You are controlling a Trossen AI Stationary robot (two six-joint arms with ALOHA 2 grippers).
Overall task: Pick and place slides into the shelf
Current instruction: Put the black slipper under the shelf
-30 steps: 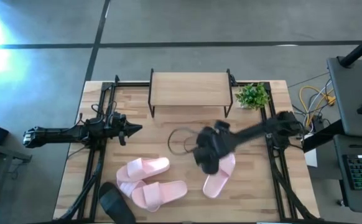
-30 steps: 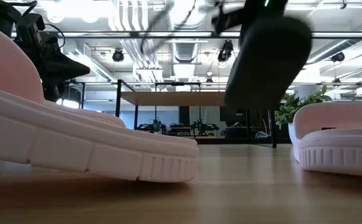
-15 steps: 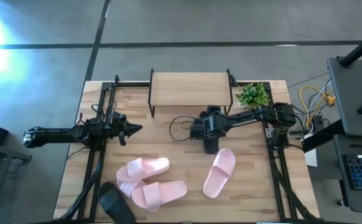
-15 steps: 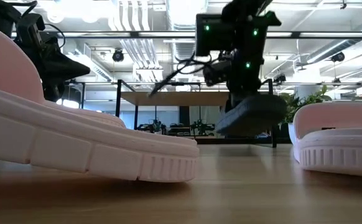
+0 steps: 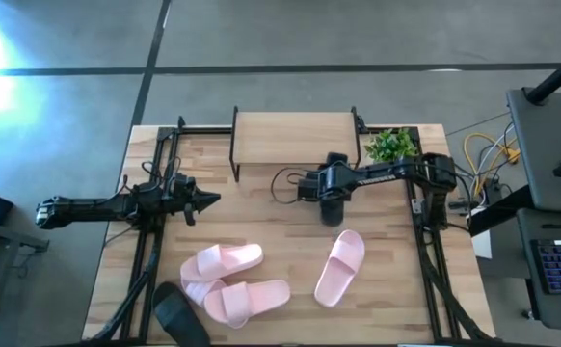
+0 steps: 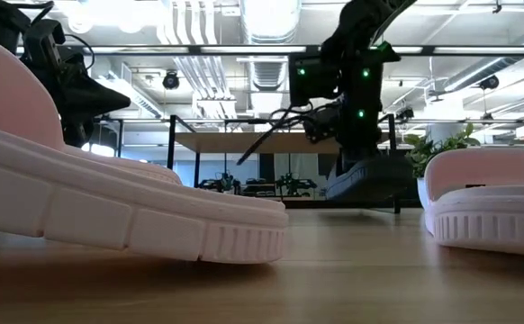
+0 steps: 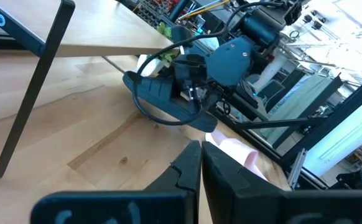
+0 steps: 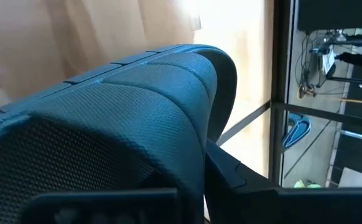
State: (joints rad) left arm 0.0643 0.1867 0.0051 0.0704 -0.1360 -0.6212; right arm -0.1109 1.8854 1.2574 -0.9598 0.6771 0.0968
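A black slide [image 5: 331, 208] sits in my shut right gripper [image 5: 325, 186], just in front of the shelf's [image 5: 295, 137] right legs; the low view shows this black slide [image 6: 370, 180] close over the tabletop. Four pink slides [image 5: 223, 260] [image 5: 247, 299] [image 5: 340, 267] lie soles down near the table's near edge. A second black slide [image 5: 179, 313] lies at the near left corner. The shelf is a light plank on thin black legs at the far edge. My left gripper [image 5: 208, 200] is shut and hovers at the table's left side, holding nothing. My right gripper is shut on the black slide's wide strap [image 8: 131, 106], reaching in from the table's right side and slanting down. The slide [image 7: 168, 102] hangs under the fingers, slightly tilted and low over the wood. Whether its sole touches the table, I cannot tell.
A small green plant [image 5: 391, 146] stands right of the shelf, close behind my right arm. A dark cable [image 5: 285, 183] loops over the table beside the right gripper. Bare wood lies between the shelf and the pink slides.
My right gripper has carried the black slide from above the right-hand pink slide toward the table's far edge and down, ending in front of the shelf. The slide has swung from hanging steeply to nearly level, close over the table. The hold has stayed shut.
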